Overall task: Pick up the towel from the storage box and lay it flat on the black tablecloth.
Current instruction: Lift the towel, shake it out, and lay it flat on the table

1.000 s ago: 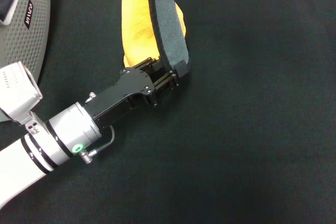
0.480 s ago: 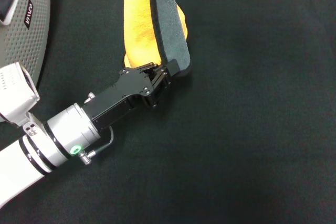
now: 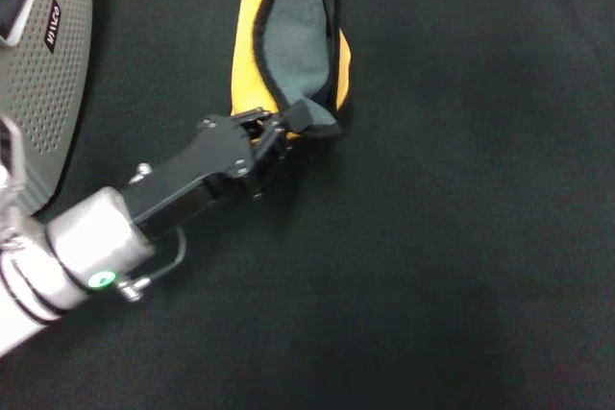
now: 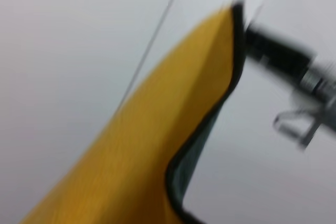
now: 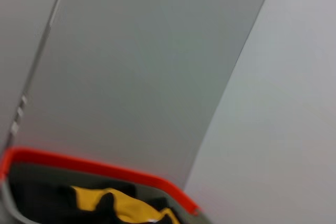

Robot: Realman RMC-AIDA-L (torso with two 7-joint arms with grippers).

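The towel (image 3: 293, 55) hangs upright over the black tablecloth (image 3: 461, 237), folded on itself with its grey-green face inside and its yellow-orange face outside; its top runs out of the head view. My left gripper (image 3: 277, 130) is shut on the towel's lower corner, well above the cloth. In the left wrist view the towel (image 4: 157, 145) fills the foreground, and my right gripper (image 4: 252, 35), dark and blurred, meets its upper corner and holds it up. The storage box (image 3: 53, 84), light grey and perforated, stands at the far left.
A white wall strip runs behind the tablecloth's far edge. The right wrist view shows a grey wall and a red-rimmed container (image 5: 105, 171) with yellow and dark cloth inside.
My left gripper's fingers closed on the towel's lower corner. The hanging towel turned, so more of its grey-green face shows.
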